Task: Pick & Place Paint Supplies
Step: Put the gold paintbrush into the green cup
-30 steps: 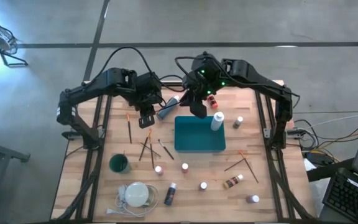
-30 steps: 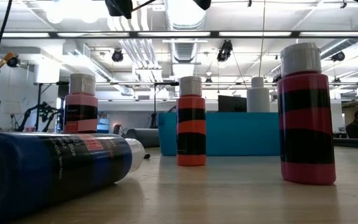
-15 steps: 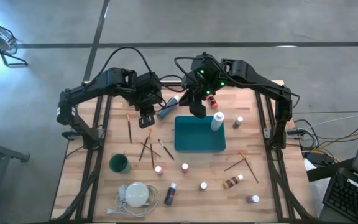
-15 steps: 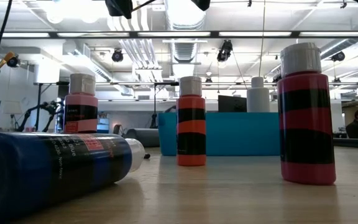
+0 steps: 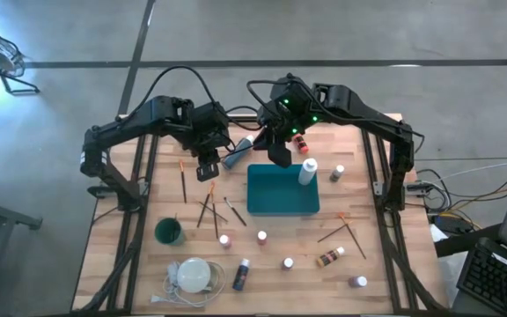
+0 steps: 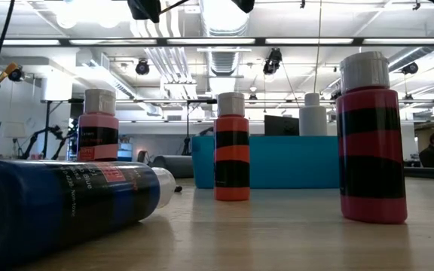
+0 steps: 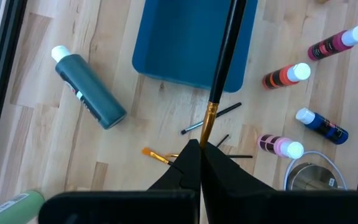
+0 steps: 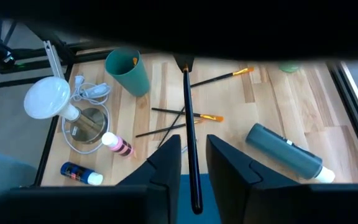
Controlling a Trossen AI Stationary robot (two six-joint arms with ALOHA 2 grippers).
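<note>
A black-handled brush [image 7: 225, 56] with a gold ferrule hangs above the teal tray [image 5: 282, 189]. My left gripper [image 5: 206, 170] is shut on one end of it. The brush runs from there toward my right gripper [image 8: 194, 155]. That gripper is open above the tray's far edge [image 5: 280, 158], and its fingers stand on either side of the handle's free end [image 8: 195, 202] without touching it. A dark green bottle [image 7: 89, 90] lies on the wood beside the tray. Small white-capped bottles [image 5: 261, 238] and loose brushes [image 5: 209, 207] lie scattered on the table. My left gripper pinches the brush just behind the gold ferrule [image 7: 207, 121] between its two shut fingers; the fingers hide the tip. The fingers slant down from the table's left, roughly across the brush. The brush is lifted clear and reaches out over the tray.
A teal cup [image 5: 169, 232] and a white disc with a cord [image 5: 192, 275] stand at the near left. A white bottle [image 5: 307, 171] stands at the tray's right edge. More brushes [image 5: 346, 231] and bottles [image 5: 331, 257] lie near right. In the low view a blue bottle [image 6: 66, 203] lies flat and a pink one [image 6: 369, 135] stands.
</note>
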